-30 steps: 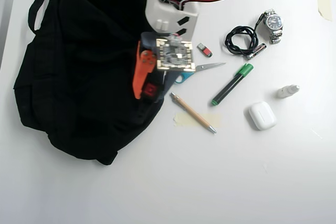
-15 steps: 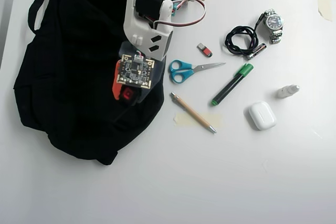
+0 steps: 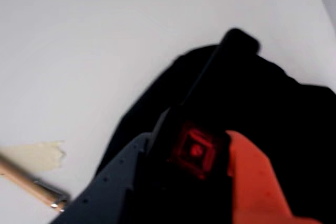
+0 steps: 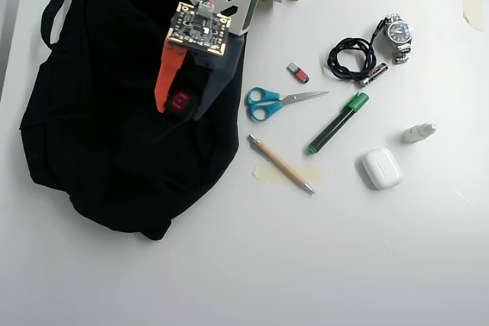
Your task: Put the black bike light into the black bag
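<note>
Two fingers of the gripper (image 4: 181,104) are clamping the black bike light (image 4: 180,101) (red lens up) above the black bag (image 4: 99,135), which is lying at the bench's left edge, scissors (image 4: 269,102) nearby.

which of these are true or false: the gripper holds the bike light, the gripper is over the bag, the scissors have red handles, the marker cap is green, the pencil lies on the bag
1. The gripper holds the black bike light. True: its red face shows between the orange and dark fingers, also in the wrist view.
2. The gripper is above the black bag. True in the overhead view.
3. The scissors have red handles. False: the handles are blue.
4. The marker has a green cap. True.
5. The pencil lies on the bag. False: it lies on the white table, right of the bag and apart from it.
</note>
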### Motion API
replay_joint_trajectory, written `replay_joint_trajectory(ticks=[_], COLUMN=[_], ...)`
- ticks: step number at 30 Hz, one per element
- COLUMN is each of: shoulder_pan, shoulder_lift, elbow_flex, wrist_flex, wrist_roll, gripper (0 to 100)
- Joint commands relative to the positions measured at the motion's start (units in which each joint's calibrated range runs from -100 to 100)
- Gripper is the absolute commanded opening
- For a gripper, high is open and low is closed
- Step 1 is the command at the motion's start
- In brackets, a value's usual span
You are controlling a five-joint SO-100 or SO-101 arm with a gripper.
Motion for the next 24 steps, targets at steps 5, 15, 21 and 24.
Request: replay_joint_trajectory(ticks=[5,15,21,24], shoulder_pan=[-0.54,-0.09,-0.54,-0.54], shoulder_lift=[-0.96,-1.79,-0.96,-0.87], elbow_flex=[-1.55,-1.73,-1.82,-1.82], wrist_flex=[0.93,1.02,0.93,0.93], wrist_roll=[-0.33,-0.01,-0.01,-0.06], gripper=[2,2,2,2])
